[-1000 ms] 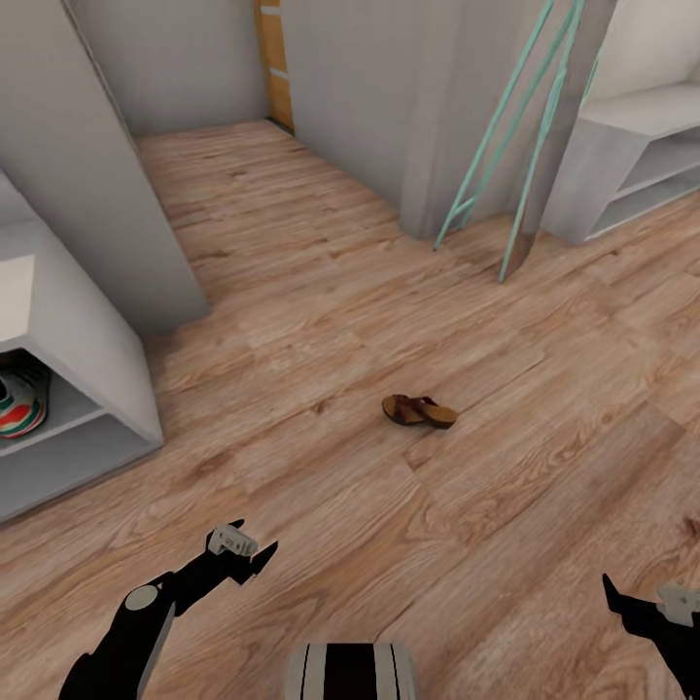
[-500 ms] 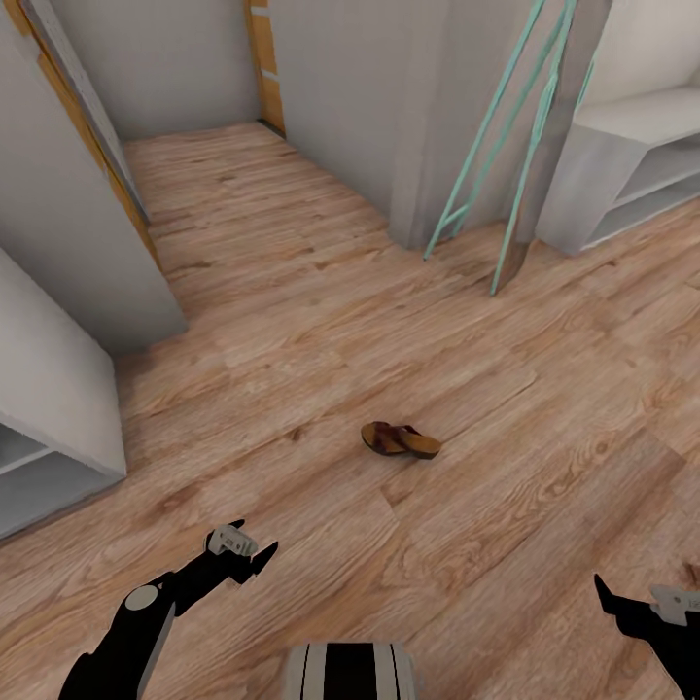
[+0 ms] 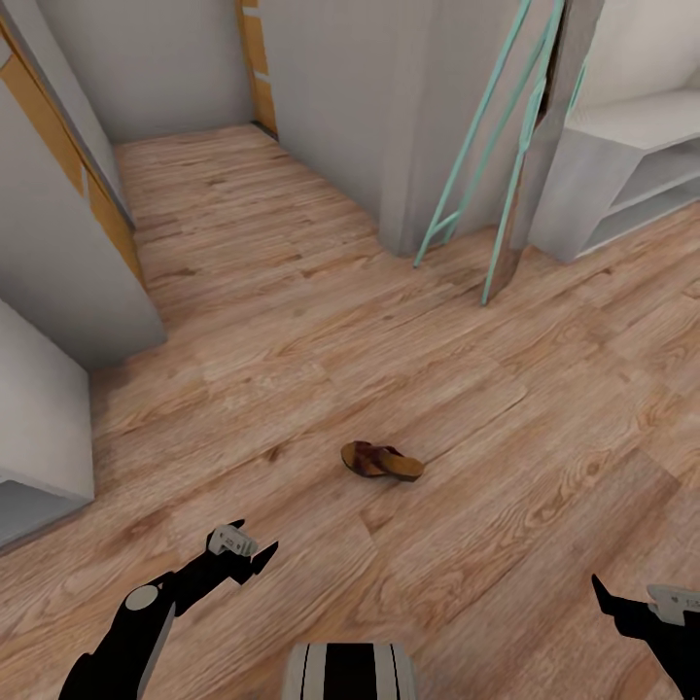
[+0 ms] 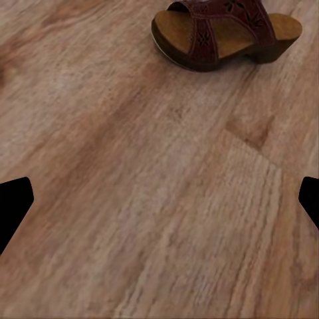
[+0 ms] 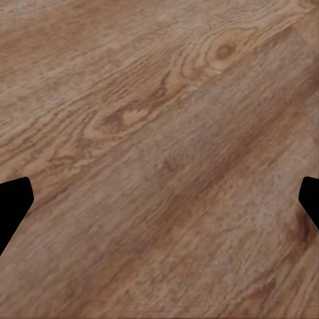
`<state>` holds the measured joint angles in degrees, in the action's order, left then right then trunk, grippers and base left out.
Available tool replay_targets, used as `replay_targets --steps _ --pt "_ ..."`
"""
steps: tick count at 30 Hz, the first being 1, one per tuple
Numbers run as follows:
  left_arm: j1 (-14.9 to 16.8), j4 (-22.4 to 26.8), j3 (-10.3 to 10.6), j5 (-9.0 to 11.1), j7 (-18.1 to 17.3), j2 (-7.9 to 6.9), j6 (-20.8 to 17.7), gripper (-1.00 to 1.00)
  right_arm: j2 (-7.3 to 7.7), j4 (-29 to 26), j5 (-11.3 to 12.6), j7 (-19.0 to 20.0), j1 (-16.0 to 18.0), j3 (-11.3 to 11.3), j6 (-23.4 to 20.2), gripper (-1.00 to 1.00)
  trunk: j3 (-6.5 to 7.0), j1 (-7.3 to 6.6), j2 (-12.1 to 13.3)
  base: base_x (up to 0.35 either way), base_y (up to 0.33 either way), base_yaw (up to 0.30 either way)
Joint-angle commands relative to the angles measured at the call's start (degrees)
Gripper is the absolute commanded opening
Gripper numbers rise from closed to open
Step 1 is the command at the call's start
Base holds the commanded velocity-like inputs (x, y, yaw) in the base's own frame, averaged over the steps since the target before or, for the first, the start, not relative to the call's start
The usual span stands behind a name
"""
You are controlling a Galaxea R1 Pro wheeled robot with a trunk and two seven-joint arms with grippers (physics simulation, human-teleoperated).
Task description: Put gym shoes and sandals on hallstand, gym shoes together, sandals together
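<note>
Floorboards of light brown wood-grain plank point(image 3: 292, 292) carry one small dark brown slip-on sandal with a wide strap and tan footbed point(image 3: 381, 461), lying by itself in the open corridor. It sits ahead of the robot, between the two arms but nearer the left tool point(image 3: 243, 549), and clearly apart from it; the right tool point(image 3: 622, 608) is well apart from the sandal, low at the edge of the head view. From the left wrist camera the sandal point(image 4: 226, 32) shows close up, resting flat on its sole on the boards, with bare flooring between it and the two black fingertips point(image 4: 13, 203), which stand wide apart at the picture's edges: the left tool is spread and holds nothing. The right wrist camera looks down on bare plank floor point(image 5: 159, 159), and its two black fingertips point(image 5: 14, 199) are likewise spread wide with nothing between them. At the left edge of the head view stands the end of a low grey-white shelf unit point(image 3: 39, 437); what is on its shelves cannot be seen. A second pale grey unit with open shelves point(image 3: 622, 175) stands at the far right, its visible shelves bare, beside a mint-green metal frame point(image 3: 506, 146) leaning by the grey wall.
</note>
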<state>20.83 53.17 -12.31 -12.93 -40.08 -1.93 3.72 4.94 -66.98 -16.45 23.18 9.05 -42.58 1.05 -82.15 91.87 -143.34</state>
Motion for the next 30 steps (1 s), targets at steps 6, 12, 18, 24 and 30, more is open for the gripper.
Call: replay_targets --steps 6,12,18,24,30 --pt "0.0 0.0 0.1 0.0 0.0 0.00 0.0 1.00 -0.01 -0.1 0.0 0.0 0.0 0.1 0.0 1.00 0.00 0.00 0.0 0.024 -0.055 0.000" --pt "0.0 0.0 0.1 -0.1 0.0 0.00 0.0 1.00 -0.01 -0.1 0.0 0.0 0.0 0.1 0.0 1.00 0.00 0.00 0.0 0.007 -0.195 -0.020" --pt "0.0 0.0 0.1 -0.1 0.0 0.00 0.0 1.00 -0.05 -0.1 0.0 0.0 0.0 0.1 0.0 1.00 0.06 0.00 0.0 0.002 -0.267 -0.147" --pt "0.0 0.0 0.1 -0.1 0.0 0.00 0.0 1.00 -0.09 -0.1 0.0 0.0 0.0 0.1 0.0 1.00 0.20 0.00 0.0 0.001 -0.291 -0.233" --pt "0.0 0.0 0.1 -0.1 0.0 0.00 0.0 1.00 -0.10 -0.1 0.0 0.0 0.0 0.1 0.0 1.00 0.38 0.00 0.0 0.000 -0.299 -0.257"
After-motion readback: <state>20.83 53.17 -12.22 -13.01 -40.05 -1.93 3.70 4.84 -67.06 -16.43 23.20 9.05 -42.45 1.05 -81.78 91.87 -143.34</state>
